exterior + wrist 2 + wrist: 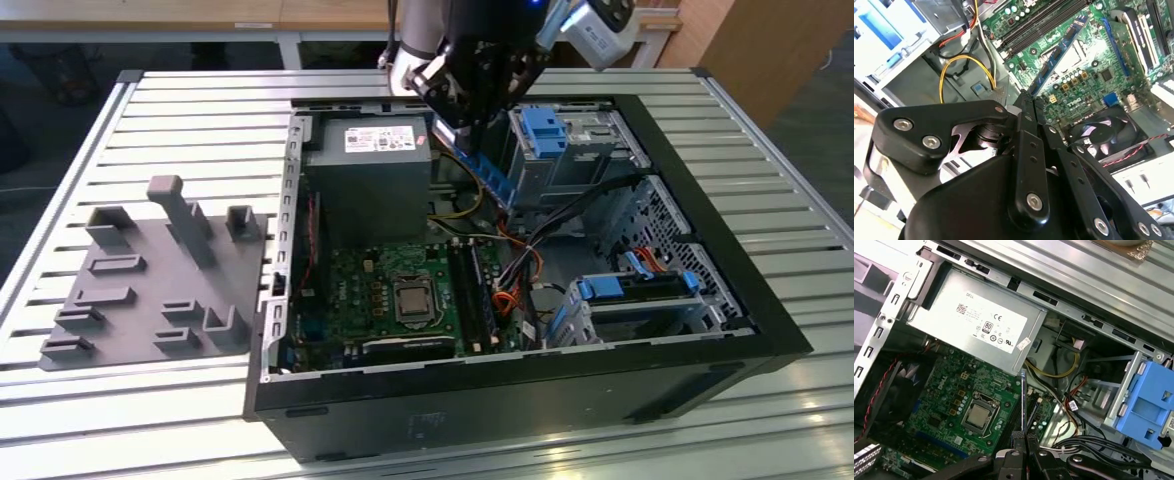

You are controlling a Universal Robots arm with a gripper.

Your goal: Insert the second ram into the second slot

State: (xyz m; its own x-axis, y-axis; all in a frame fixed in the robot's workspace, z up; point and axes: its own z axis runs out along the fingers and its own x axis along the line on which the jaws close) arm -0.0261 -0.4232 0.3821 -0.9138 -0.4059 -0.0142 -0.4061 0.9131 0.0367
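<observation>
- Gripping the second ram (489,178) by one end, the gripper (455,128) is seen clamped on it above the motherboard (400,285).
- The open computer case (534,390) is laid on a slatted metal table (187,110), beside a grey fixture (147,290).
- Wooden furniture (774,40) is seen behind.

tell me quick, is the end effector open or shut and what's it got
End effector: closed, holding the second ram above the motherboard.
</observation>
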